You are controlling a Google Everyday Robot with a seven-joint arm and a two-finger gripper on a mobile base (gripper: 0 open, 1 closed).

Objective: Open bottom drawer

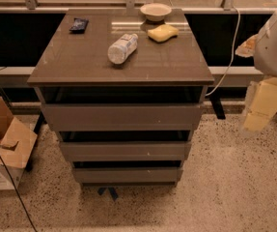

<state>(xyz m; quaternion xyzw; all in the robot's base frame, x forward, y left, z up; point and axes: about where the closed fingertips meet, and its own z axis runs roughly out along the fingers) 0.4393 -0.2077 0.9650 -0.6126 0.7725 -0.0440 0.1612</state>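
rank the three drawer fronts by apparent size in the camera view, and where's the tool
1. top drawer front
2. middle drawer front
3. bottom drawer
Nearness to the camera may explain it. The tool hangs at right, apart from the cabinet.

grey-brown bottom drawer [127, 175], pale yellow gripper [261, 112] at the right edge, speckled beige floor [225, 192], yellow sponge [162, 33]
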